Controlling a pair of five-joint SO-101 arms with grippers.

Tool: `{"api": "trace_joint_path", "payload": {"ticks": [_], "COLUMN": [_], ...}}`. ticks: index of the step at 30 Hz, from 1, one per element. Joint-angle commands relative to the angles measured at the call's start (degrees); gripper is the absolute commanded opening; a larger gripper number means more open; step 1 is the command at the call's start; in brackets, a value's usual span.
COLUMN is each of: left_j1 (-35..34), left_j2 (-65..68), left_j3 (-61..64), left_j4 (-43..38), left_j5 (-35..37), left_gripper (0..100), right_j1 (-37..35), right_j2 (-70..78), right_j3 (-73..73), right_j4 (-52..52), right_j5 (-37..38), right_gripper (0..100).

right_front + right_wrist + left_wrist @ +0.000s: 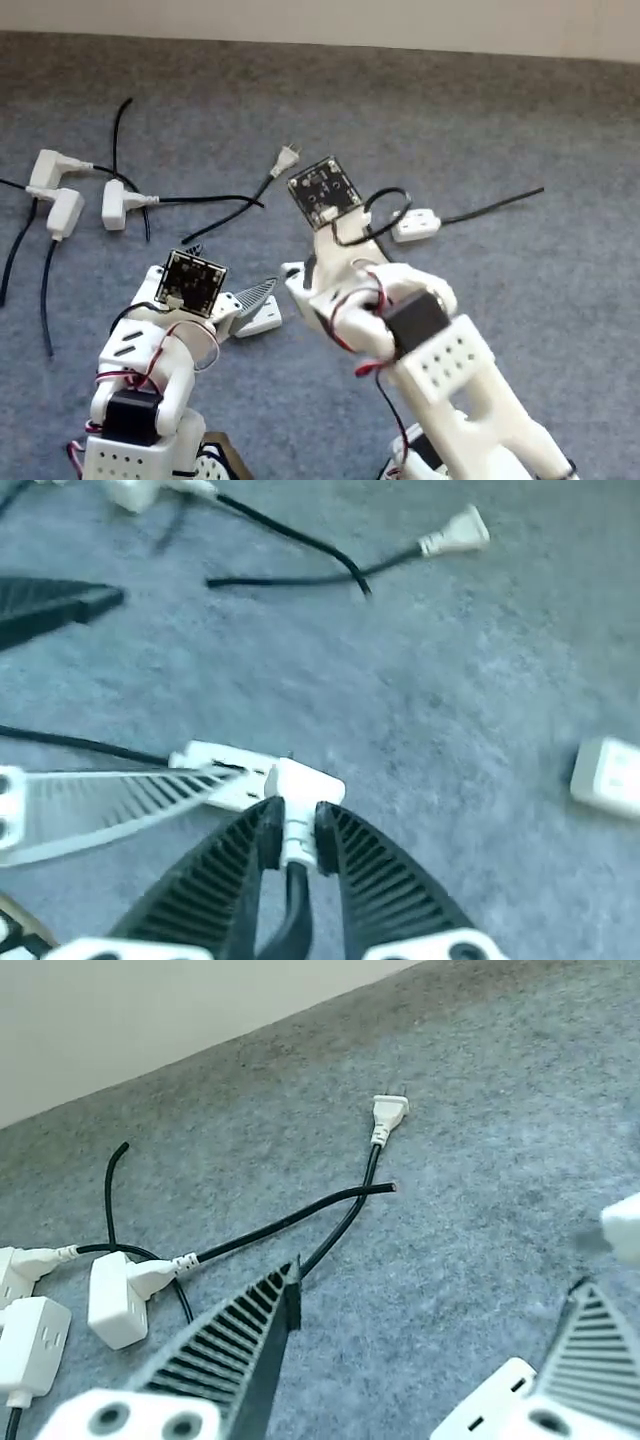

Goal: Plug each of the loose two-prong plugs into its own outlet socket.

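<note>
My right gripper [293,825] is shut on a white two-prong plug [297,790] with a black cord. The plug is in the air, clear of a white outlet socket [205,760] on the carpet. My left gripper [440,1280] is open in the air above the carpet. In the high view the socket [262,318] lies just beside the left gripper [255,300]. A loose white plug [288,157] on a black cord lies farther out on the carpet [389,1112], also seen from the right wrist [455,532].
A second free socket [417,226] lies right of the right arm's camera [325,192]. Three white sockets with plugs in them sit at the far left [50,165] [65,212] [115,205]. Black cords [215,205] cross the grey carpet.
</note>
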Motion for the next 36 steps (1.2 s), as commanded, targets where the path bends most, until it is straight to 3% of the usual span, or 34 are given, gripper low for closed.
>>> {"api": "trace_joint_path", "payload": {"ticks": [1,6,10,16,19,24,27,33,36], "left_j1": [-1.3,-10.9,-20.6,-25.5,-29.2,-38.0,-43.7,-50.9,-53.2], "left_j2": [0.0,0.3,5.2,39.8,60.9,90.1,103.4,124.8,132.4], "left_j3": [-0.7,-2.5,-7.5,-29.6,-47.5,-79.1,-94.8,-115.1,-120.9], "left_j4": [-0.9,-2.6,-3.2,-2.4,5.3,16.8,19.7,20.1,20.2], "left_j5": [0.4,2.1,5.7,5.6,4.6,1.1,1.1,0.9,0.9], "left_gripper": [38,38,38,38,38,38,38,38,38], "right_j1": [1.9,1.5,0.0,0.8,1.1,0.5,-0.3,-5.1,-6.7], "right_j2": [6.5,14.6,22.0,33.6,34.9,35.2,35.3,35.3,35.4], "right_j3": [-4.4,-14.8,-24.6,-32.3,-35.2,-36.5,-36.2,-35.9,-35.3], "right_j4": [1.2,6.0,14.0,20.2,20.5,20.4,20.3,15.4,13.0], "right_j5": [-0.9,-7.8,-8.6,-6.9,-6.3,-13.6,-20.1,-37.9,-41.5], "right_gripper": [0.5,0.5,0.5,0.5,0.5,0.5,0.6,0.9,1.0]}}
